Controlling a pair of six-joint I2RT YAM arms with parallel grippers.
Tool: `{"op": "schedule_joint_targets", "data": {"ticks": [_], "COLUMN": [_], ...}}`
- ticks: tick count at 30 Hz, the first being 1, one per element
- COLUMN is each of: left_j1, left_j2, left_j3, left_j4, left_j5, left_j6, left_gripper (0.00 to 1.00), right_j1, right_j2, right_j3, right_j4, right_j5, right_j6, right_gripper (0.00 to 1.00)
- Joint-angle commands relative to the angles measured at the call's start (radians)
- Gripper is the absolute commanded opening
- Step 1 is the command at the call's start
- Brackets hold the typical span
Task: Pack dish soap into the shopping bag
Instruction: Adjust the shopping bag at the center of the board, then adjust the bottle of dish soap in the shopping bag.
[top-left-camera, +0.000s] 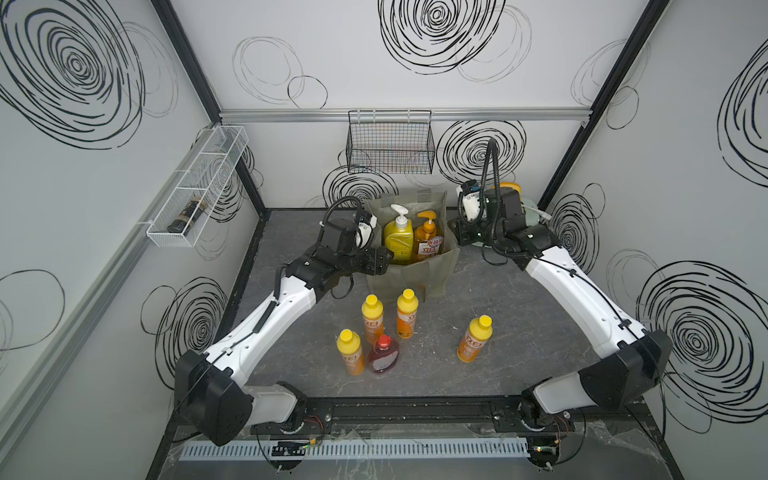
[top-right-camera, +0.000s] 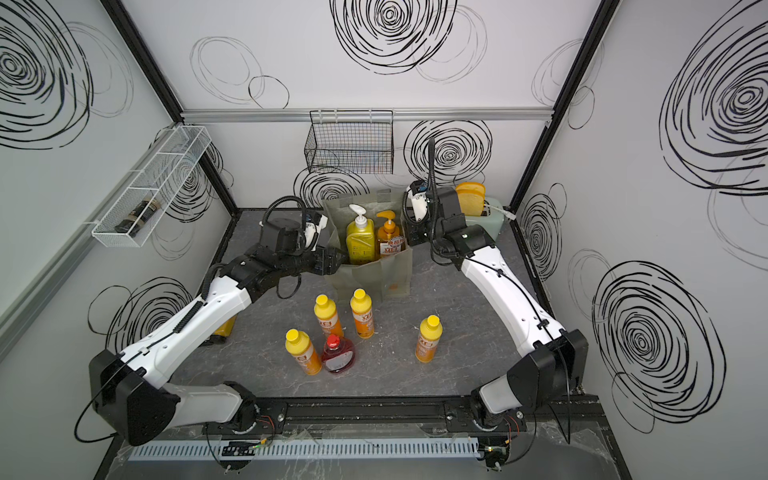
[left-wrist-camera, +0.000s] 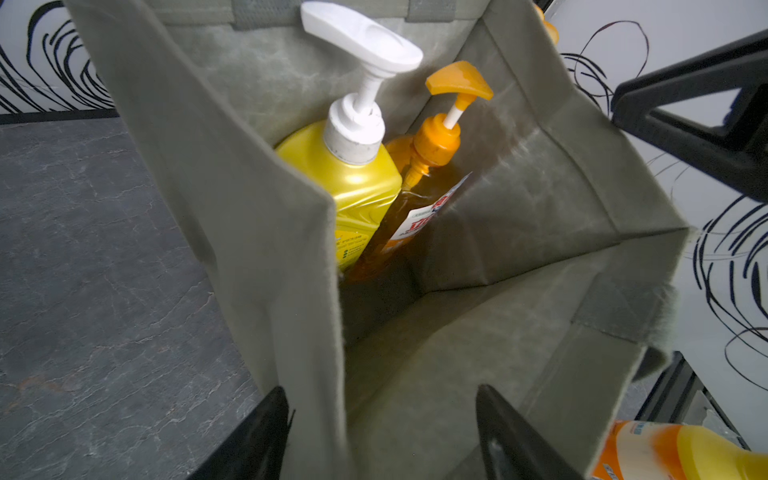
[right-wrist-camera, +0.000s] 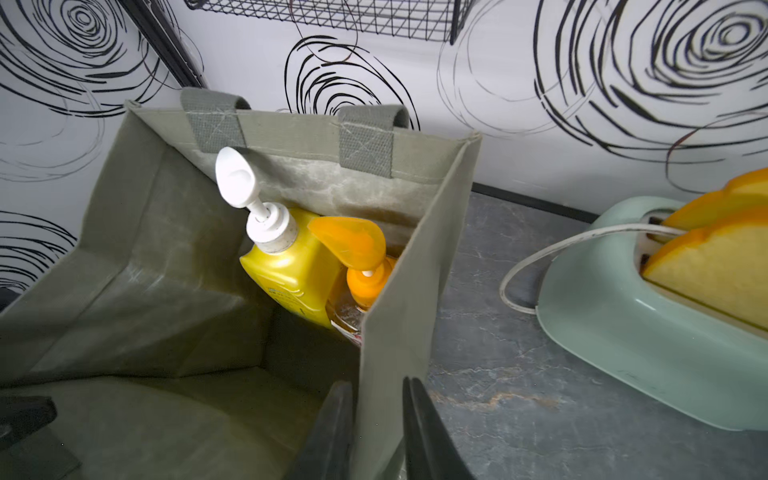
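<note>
The grey-green shopping bag (top-left-camera: 411, 270) (top-right-camera: 374, 274) stands open at the back of the table. A yellow white-pump bottle (top-left-camera: 398, 239) (left-wrist-camera: 357, 183) and an amber orange-pump bottle (top-left-camera: 428, 241) (right-wrist-camera: 365, 286) stand upright inside it. Several small orange yellow-capped bottles (top-left-camera: 372, 318) (top-left-camera: 476, 338) and a squat red bottle (top-left-camera: 383, 355) stand in front of the bag. My left gripper (left-wrist-camera: 390, 436) (top-left-camera: 380, 259) is open wide, straddling the bag's left wall. My right gripper (right-wrist-camera: 378, 432) (top-left-camera: 453, 243) straddles the right wall (right-wrist-camera: 407, 291), jaws slightly apart.
A mint-green toaster (right-wrist-camera: 644, 332) (top-left-camera: 528, 203) holding yellow slices sits right of the bag, its white cord on the table. A black wire basket (top-left-camera: 390, 145) hangs on the back wall. A white wire shelf (top-left-camera: 195, 191) on the left wall holds a dark jar (top-left-camera: 187, 212).
</note>
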Motion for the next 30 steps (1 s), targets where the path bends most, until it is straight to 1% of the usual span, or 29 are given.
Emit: {"op": "schedule_joint_targets", "data": {"ticks": [1,5,9,11,15,21,26,30], "left_j1": [-0.031,-0.072,-0.107,-0.115,-0.129,-0.135,-0.137,-0.140], "left_j2": [-0.038,-0.047,-0.040,-0.039,-0.040,-0.049,-0.056,-0.055], "left_j3": [-0.020,-0.045,-0.062,-0.073,-0.089,-0.091,-0.095,-0.109], "left_j4": [0.034,0.038,0.044,0.056,0.085,0.095,0.101,0.115], "left_j5": [-0.056,-0.095,-0.132,-0.138,-0.141,-0.138,-0.129,-0.124], "left_j6": [0.007,0.012,0.022,0.024,0.025,0.029,0.030,0.028], "left_gripper": [0.79,0.82,0.84,0.84,0.84,0.84,0.85,0.85], "right_j1": [0.015,0.063,0.159,0.189,0.209,0.198,0.131,0.086], "right_j2": [-0.034,-0.039,-0.030,-0.013,0.076,0.131,0.149,0.180], "right_j3": [-0.001,0.071,0.179,0.199,0.219,0.110,0.019,0.014], "right_j4": [-0.013,-0.067,-0.073,-0.050,-0.057,-0.021,0.010,0.038], "right_j5": [0.025,0.066,0.110,0.107,0.097,0.106,0.103,0.101], "right_j6": [-0.024,-0.025,-0.009,0.002,0.028,0.074,0.096,0.098], "right_gripper": [0.34,0.36,0.37,0.37,0.36,0.34,0.33,0.35]}}
